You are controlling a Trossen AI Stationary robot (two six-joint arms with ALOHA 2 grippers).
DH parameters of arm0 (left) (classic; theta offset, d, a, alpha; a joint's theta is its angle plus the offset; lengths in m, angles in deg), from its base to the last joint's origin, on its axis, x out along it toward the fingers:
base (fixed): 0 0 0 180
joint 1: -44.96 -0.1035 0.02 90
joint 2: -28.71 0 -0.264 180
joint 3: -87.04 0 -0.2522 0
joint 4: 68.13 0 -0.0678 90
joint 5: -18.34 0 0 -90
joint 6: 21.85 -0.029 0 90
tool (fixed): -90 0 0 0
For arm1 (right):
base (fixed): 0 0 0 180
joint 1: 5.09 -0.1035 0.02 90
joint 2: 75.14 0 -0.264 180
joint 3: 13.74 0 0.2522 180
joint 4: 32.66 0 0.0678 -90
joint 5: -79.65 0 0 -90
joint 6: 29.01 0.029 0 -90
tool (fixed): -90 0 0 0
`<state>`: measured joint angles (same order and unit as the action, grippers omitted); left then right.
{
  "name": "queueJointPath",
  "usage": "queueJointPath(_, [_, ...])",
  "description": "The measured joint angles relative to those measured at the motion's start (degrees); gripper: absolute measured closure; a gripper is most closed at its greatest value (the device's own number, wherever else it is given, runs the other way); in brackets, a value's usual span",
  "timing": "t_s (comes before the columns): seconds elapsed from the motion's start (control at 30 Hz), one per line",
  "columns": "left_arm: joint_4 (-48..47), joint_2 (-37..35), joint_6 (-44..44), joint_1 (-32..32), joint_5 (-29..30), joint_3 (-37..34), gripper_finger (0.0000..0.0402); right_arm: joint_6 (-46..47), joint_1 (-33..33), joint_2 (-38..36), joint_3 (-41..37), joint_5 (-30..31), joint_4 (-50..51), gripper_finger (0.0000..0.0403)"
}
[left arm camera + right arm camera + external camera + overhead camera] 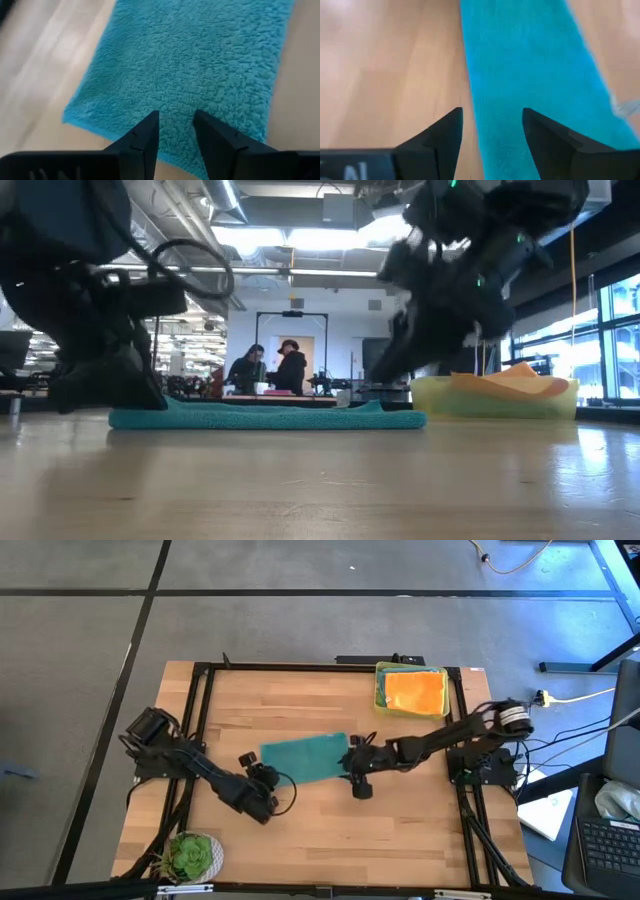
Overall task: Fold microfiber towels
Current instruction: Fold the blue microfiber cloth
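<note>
1. The teal towel (303, 757) lies flat mid-bench, its long axis running left to right.
2. The left tool (176, 131) hangs over the towel's left end, fingers parted, holding nothing.
3. The right tool (492, 131) straddles the towel's right edge, part open and empty.
4. The orange towel (415, 691) lies in the yellow tray (380, 690) at the far right corner; a potted plant (190, 856) stands at the near left corner.

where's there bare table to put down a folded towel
Free: the far left stretch between the table's back edge and the teal towel, and the near right patch in front of the right gripper. Crowded: the middle, where the left gripper and the right flank the towel, the tray corner, the plant corner.
</note>
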<state>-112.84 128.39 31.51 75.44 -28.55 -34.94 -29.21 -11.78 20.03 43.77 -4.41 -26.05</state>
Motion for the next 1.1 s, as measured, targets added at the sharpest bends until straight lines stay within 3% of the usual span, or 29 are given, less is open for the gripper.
queueJointPath(0.17, [6.65, -0.19, 0.33, 1.06, -3.03, 0.35, 0.028, -3.46, 0.45, 5.8, -0.07, 7.39, 1.22, 0.0202])
queueJointPath(0.33, [10.76, 0.0, 2.14, 3.11, -5.92, 2.74, 0.028, -7.53, 1.85, 6.91, 0.39, 7.23, 4.91, 0.0213])
queueJointPath(0.5, [17.22, 0.09, 6.39, 3.66, -5.52, 2.91, 0.028, -13.73, 3.14, 5.21, 0.23, 9.49, 10.61, 0.0231])
queueJointPath(0.63, [22.59, 2.37, 8.54, 3.28, -5.26, 2.93, 0.028, -14.46, 3.49, -0.53, -0.46, 10.21, 18.7, 0.0242])
queueJointPath(0.7, [25.89, 4.42, 8.96, 3.3, -5.11, 2.96, 0.028, -11.23, 2.78, -4.81, -0.56, 7.78, 19.81, 0.0244])
queueJointPath(0.8, [27.37, 8.0, 8.73, 3.16, -2.44, 4.69, 0.028, -5.36, 0.82, -9.95, -0.04, -2.74, 17.17, 0.0241])
queueJointPath(0.87, [26.97, 9.97, 6.29, 2.97, -1.63, 6.94, 0.028, -2.82, -1.51, -11.16, -0.25, -6.49, 16.76, 0.0235])
queueJointPath(0.97, [22.24, 10.78, 0.45, 3.43, -0.7, 10.99, 0.028, -1.34, -5.69, -11.16, -0.23, -5.76, 14.07, 0.0222])
queueJointPath(1.1, [12.29, 8.6, -7.06, 5.13, 11.45, 17.6, 0.028, 1.43, -10.99, -7.3, -0.22, -5.14, 7.93, 0.0211])
